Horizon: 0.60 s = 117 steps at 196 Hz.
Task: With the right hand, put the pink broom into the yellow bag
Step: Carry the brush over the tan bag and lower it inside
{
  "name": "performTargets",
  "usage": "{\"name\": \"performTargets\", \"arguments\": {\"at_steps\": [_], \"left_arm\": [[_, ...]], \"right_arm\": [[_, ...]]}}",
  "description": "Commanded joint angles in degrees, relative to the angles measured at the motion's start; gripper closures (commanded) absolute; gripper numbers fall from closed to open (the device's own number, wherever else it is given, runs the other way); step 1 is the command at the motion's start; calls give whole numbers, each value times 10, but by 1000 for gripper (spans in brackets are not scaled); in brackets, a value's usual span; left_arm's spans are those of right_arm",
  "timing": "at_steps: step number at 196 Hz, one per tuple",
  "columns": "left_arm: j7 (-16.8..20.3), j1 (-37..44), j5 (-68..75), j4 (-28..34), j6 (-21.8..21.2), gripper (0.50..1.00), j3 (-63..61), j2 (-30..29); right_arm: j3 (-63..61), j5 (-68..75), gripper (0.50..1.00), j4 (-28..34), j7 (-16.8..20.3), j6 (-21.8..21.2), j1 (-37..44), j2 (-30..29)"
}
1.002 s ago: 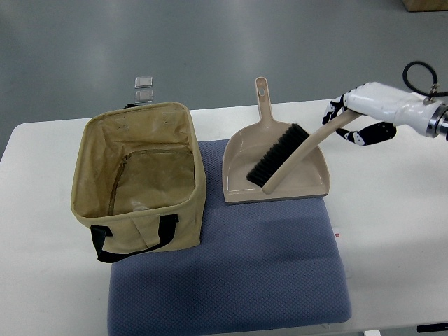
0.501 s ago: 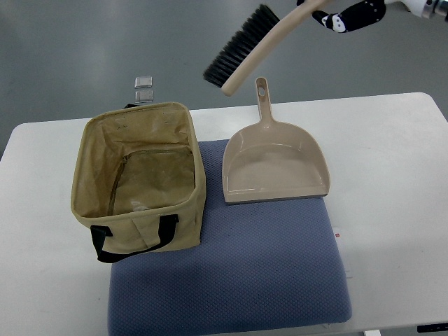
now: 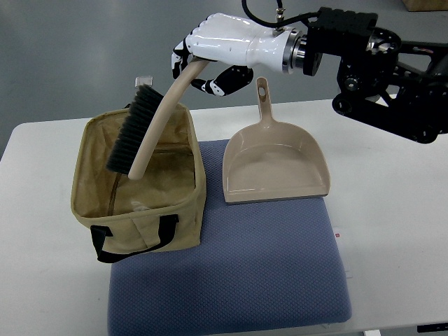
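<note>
My right hand (image 3: pixel 203 61) is shut on the curved handle of the beige-pink broom (image 3: pixel 150 129). The arm reaches in from the right, above the table's far edge. The broom hangs tilted, its black bristles and head over the open mouth of the yellow fabric bag (image 3: pixel 185 203). I cannot tell whether the head touches the bag's inside. The bag stands upright on the left, with black handles, partly on the blue mat (image 3: pixel 266 266). The left arm is out of sight.
A matching beige dustpan (image 3: pixel 276 164) lies on the mat's far right part, handle pointing away from me. The white table (image 3: pixel 392 210) extends right and left. A small clear object (image 3: pixel 143 82) lies on the floor beyond the bag.
My right hand has carried the broom from the dustpan up and leftward; it now hangs over the bag's opening. The arm has come far into view.
</note>
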State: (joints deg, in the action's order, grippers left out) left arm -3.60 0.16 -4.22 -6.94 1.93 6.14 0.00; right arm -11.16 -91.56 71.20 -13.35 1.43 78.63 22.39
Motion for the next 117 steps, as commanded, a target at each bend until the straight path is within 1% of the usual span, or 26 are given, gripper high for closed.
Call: {"name": "performTargets", "arguments": {"at_steps": [1,3,20,21,24,25,27,28,29,32,33,34,37,38,46,49,50,51,57,67,70,74,77,83,97,117], "left_arm": [[0,0,0,0,0,500,0,0],[0,0,0,0,0,500,0,0],[0,0,0,0,0,500,0,0],[0,0,0,0,0,500,0,0],[0,0,0,0,0,500,0,0],[0,0,0,0,0,500,-1,0],[0,0,0,0,0,500,-1,0],[0,0,0,0,0,500,-1,0],[0,0,0,0,0,500,-1,0],[0,0,1,0,0,500,0,0],[0,0,1,0,0,500,0,0],[0,0,0,0,0,500,0,0],[0,0,0,0,0,500,0,0],[0,0,0,0,0,500,0,0],[0,0,0,0,0,500,0,0],[0,0,0,0,0,500,0,0],[0,0,0,0,0,500,0,0],[0,0,0,0,0,500,0,0],[0,0,0,0,0,500,0,0],[0,0,0,0,0,500,0,0],[0,0,0,0,0,500,0,0],[-1,0,0,0,0,500,0,0],[0,0,0,0,0,500,0,0],[0,0,0,0,0,500,0,0],[0,0,0,0,0,500,0,0],[0,0,0,0,0,500,0,0]], "right_arm": [[0,-16,1000,-19,0,4,-15,-24],[0,-17,1000,-21,0,5,-16,-24],[0,-18,942,-32,0,6,-24,-32],[-2,-18,928,-33,0,6,-25,-32],[-2,-18,916,-33,0,6,-27,-33],[-2,-18,904,-34,0,6,-28,-33],[-2,-18,904,-34,0,6,-28,-33],[-3,-18,889,-35,0,6,-29,-33],[-3,-18,889,-35,0,6,-29,-33],[-3,-17,863,-35,0,6,-31,-33],[-3,-17,863,-35,0,6,-31,-33],[-4,-17,848,-35,0,6,-32,-32],[-4,-17,840,-35,-1,6,-33,-32],[-5,-17,830,-35,0,6,-34,-32],[-9,-17,807,-35,-1,6,-37,-33],[-10,-17,785,-35,-1,6,-39,-32],[-10,-17,785,-35,-1,6,-39,-32],[-10,-17,773,-35,-1,6,-40,-32],[-10,-16,746,-35,-2,6,-42,-31],[-11,-14,732,-35,-3,6,-42,-30],[-11,-13,709,-35,-4,6,-42,-30],[-11,-13,701,-35,-4,6,-42,-30],[-11,-13,677,-35,-4,6,-42,-29],[-11,-12,652,-35,-5,6,-42,-28],[-14,-7,648,-35,-5,7,-42,-23],[-54,-6,648,-35,-5,2,-52,-15]]}}
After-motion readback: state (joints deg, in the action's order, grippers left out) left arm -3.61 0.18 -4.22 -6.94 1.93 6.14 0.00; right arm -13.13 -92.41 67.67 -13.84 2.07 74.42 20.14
